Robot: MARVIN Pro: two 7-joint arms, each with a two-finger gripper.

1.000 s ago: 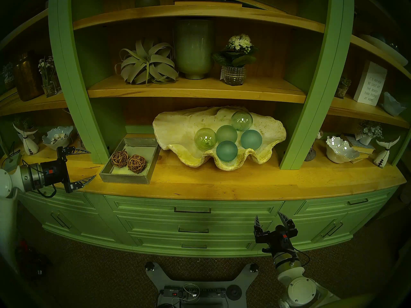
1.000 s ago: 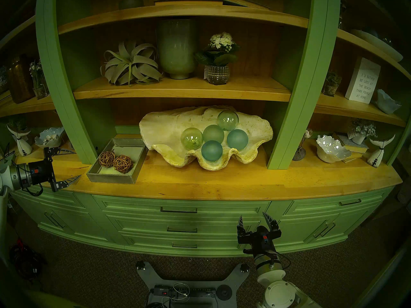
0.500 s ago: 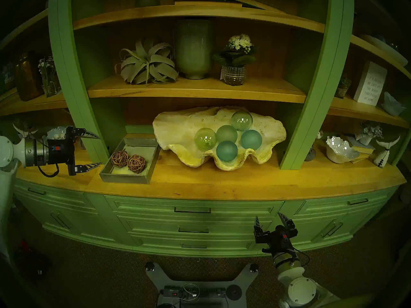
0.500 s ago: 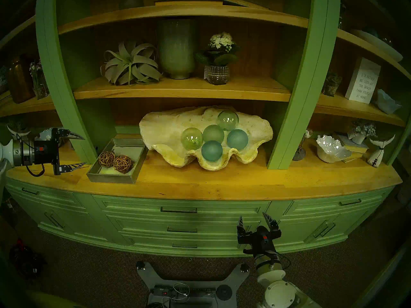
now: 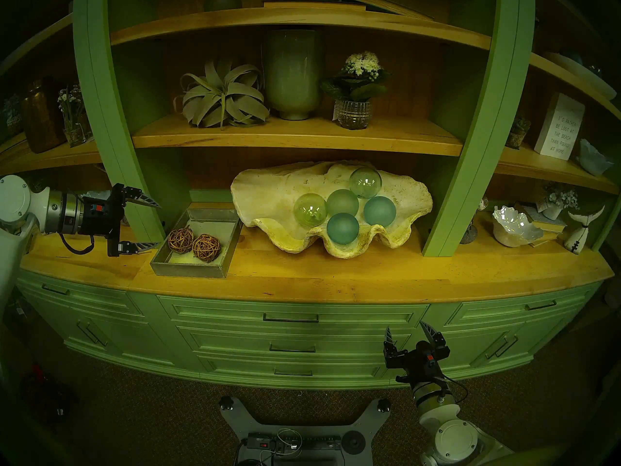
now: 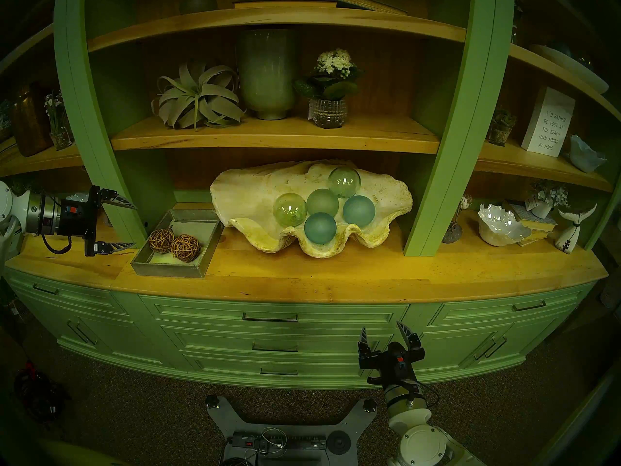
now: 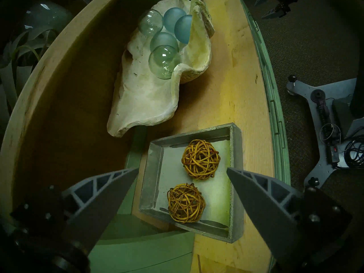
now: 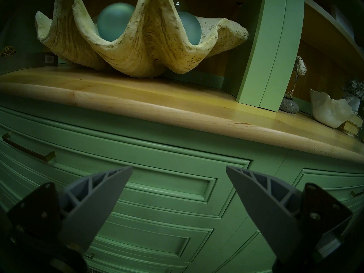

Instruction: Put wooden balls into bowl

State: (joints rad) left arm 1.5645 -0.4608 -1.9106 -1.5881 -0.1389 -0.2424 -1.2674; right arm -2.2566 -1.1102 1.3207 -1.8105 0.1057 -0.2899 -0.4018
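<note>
Balls [image 5: 194,244] first: two small brown spheres of woven twig, openwork, so the pale tray floor shows through the gaps. From the left wrist view they look golden, one [image 7: 201,159] nearer the bowl, the other [image 7: 185,202] nearer the gripper. They sit touching, side by side in the grey tray [image 5: 215,270], toward its front, with bare floor at the back.

That tray has low straight walls and stands on the wooden counter [image 5: 336,280], its far end just beside the left lobe of the bowl [image 5: 268,193], a big cream clam shell with a wavy, yellowed rim. Five glass spheres [image 5: 342,228] (green and blue) fill its middle and right; the left part lies bare.

Left gripper [image 5: 153,224] hovers at the tray's left end, fingers spread wide and holding nothing, one above the other, close by a green post [image 5: 111,119]. Right gripper [image 5: 408,334] hangs low before the drawers [image 5: 292,344], below the counter edge, fingers likewise apart and bare. Open counter runs in front of tray and bowl.
</note>
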